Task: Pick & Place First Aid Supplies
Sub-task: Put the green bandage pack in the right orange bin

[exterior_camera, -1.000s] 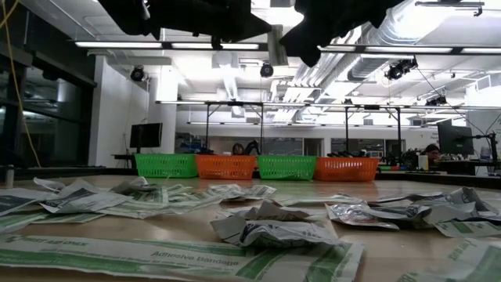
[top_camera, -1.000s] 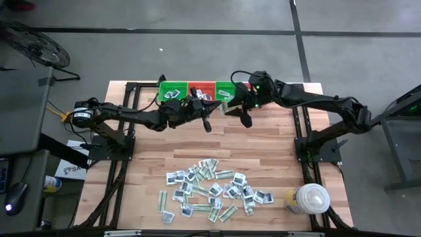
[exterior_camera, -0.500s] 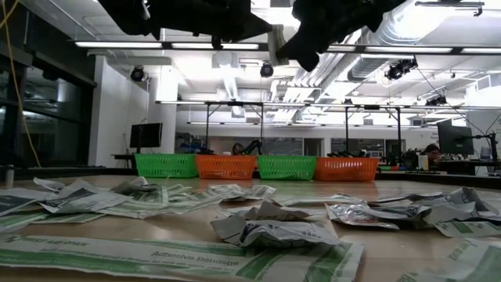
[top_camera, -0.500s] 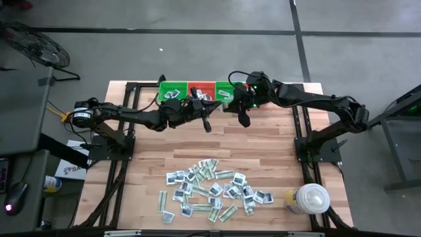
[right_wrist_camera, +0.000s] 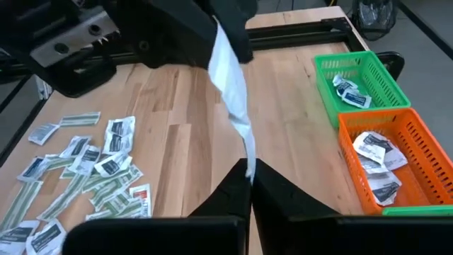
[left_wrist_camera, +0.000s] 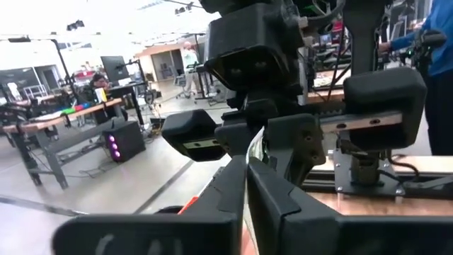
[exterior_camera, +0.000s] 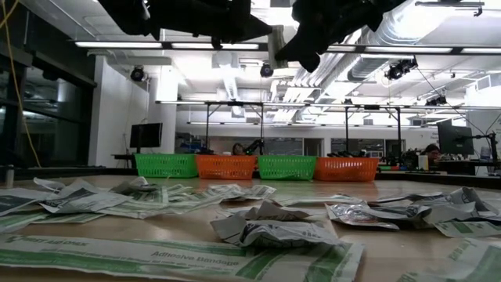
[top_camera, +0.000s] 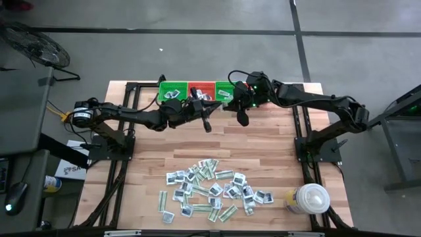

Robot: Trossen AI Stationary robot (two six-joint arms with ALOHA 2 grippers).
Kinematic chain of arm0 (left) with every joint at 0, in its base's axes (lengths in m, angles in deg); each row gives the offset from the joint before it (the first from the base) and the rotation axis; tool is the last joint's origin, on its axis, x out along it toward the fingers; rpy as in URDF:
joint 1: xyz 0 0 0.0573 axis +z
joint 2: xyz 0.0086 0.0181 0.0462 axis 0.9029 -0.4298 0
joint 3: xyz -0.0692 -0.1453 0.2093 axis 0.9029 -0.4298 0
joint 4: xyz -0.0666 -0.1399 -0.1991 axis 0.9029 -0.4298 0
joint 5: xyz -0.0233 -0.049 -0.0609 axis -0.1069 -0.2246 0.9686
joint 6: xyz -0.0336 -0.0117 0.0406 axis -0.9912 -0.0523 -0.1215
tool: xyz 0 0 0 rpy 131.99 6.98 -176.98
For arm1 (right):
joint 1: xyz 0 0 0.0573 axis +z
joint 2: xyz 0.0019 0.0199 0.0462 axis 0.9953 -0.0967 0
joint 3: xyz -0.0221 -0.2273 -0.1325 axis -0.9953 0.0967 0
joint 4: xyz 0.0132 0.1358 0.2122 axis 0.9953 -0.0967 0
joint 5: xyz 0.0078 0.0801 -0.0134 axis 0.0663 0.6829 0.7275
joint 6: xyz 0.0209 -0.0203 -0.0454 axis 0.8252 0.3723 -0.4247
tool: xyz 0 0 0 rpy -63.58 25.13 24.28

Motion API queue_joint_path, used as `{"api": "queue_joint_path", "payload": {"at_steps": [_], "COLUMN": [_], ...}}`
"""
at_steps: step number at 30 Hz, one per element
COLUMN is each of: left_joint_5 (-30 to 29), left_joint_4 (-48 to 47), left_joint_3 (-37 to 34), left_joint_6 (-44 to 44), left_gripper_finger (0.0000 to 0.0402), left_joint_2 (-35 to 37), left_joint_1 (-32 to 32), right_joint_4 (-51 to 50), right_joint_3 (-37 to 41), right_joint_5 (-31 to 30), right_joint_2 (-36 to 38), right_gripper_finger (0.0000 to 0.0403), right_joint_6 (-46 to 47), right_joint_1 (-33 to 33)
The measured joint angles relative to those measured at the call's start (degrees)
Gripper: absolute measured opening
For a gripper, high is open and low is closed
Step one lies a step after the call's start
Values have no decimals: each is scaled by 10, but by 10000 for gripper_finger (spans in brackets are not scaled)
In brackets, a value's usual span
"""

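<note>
Most of the first aid packets (top_camera: 210, 192) lie scattered near the bench's front edge. Midway back, the right gripper (right_wrist_camera: 249, 170) pinches one white packet (right_wrist_camera: 230, 74); the left gripper (left_wrist_camera: 245, 164) is opening to let go of the same packet. A few packets sit in the baskets (top_camera: 197, 90) along the far edge, so the sorting appears barely begun.

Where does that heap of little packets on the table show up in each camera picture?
High view: heap of packets near the table edge at the picture's bottom.
Low view: spread across the foreground.
Left wrist view: not in it.
Right wrist view: on the wood beside the one packet that the right gripper holds.
Shared landmark: the row of baskets, across the table from the heap.
</note>
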Motion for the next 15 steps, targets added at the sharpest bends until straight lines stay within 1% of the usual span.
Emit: {"api": "queue_joint_path", "payload": {"at_steps": [2,5,9,12,15], "left_joint_5": [-5,-30,-50,-71,-75], "left_joint_4": [0,0,0,-14,-61], "left_joint_3": [0,0,0,0,0], "left_joint_6": [2,12,17,23,24], "left_gripper_finger": [39,77,125,149,159], "left_joint_2": [0,0,0,11,38], "left_joint_1": [0,0,0,1,11], "right_joint_4": [-8,-25,-50,-79,-114], "right_joint_3": [0,0,0,0,0], "right_joint_5": [-12,-27,-32,-46,-79], "right_joint_2": [0,0,0,0,0], "right_gripper_finger": [1,1,0,0,0], "right_joint_6": [6,2,2,2,-11], "right_joint_1": [0,-6,-25,-44,-65]}}
